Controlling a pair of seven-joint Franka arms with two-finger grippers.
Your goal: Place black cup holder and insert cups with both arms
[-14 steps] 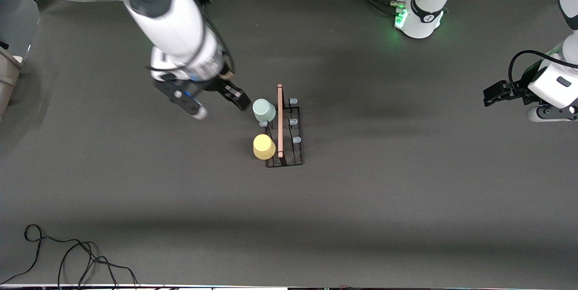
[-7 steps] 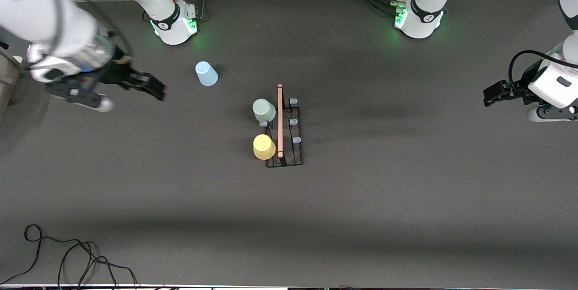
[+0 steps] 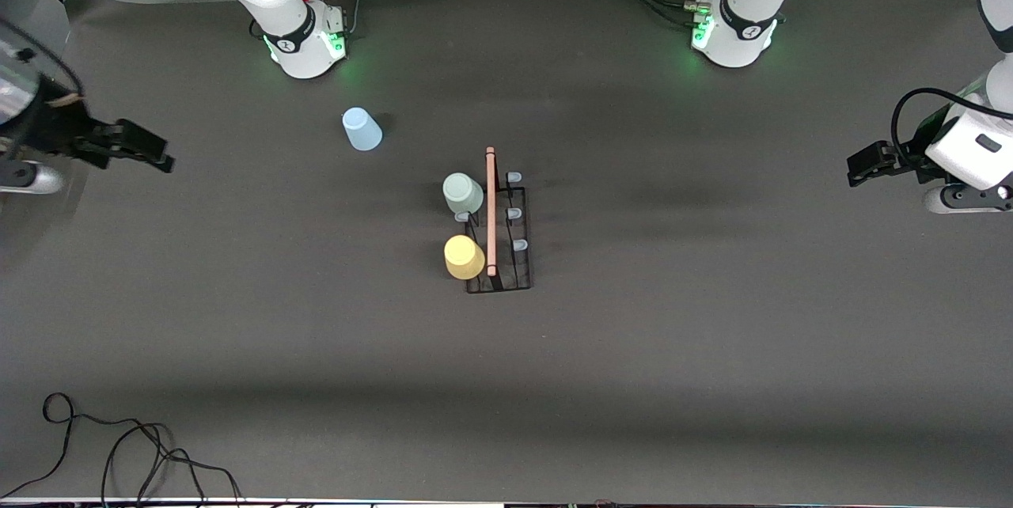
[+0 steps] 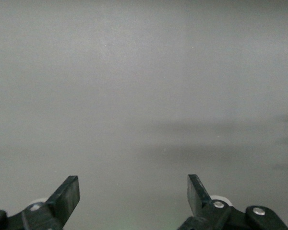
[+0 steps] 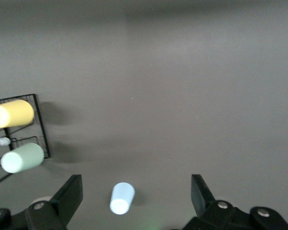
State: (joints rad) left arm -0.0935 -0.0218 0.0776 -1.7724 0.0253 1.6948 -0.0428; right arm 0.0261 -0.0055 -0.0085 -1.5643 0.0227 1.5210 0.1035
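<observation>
The black cup holder (image 3: 500, 289) stands mid-table with its wooden rod handle (image 3: 491, 207) on top. The pale green cup (image 3: 462, 193) and the yellow cup (image 3: 464, 257) sit on pegs on the side toward the right arm's end. The light blue cup (image 3: 362, 129) stands upside down on the table, farther from the front camera than the holder. My right gripper (image 3: 150, 152) is open and empty over the table's right-arm end. Its wrist view shows its open jaws (image 5: 136, 187), the blue cup (image 5: 122, 198), green cup (image 5: 22, 157) and yellow cup (image 5: 12, 113). My left gripper (image 3: 859, 164) waits open and empty (image 4: 133, 184).
The green-lit bases (image 3: 305, 41) (image 3: 732, 33) stand along the table edge farthest from the front camera. A loose black cable (image 3: 119, 445) lies at the near corner toward the right arm's end. Three bare pale-blue pegs (image 3: 514, 213) face the left arm's end.
My right arm has swung away from the holder to its own end of the table, uncovering the light blue cup and its base. The green cup stays on its peg. The left arm is still.
</observation>
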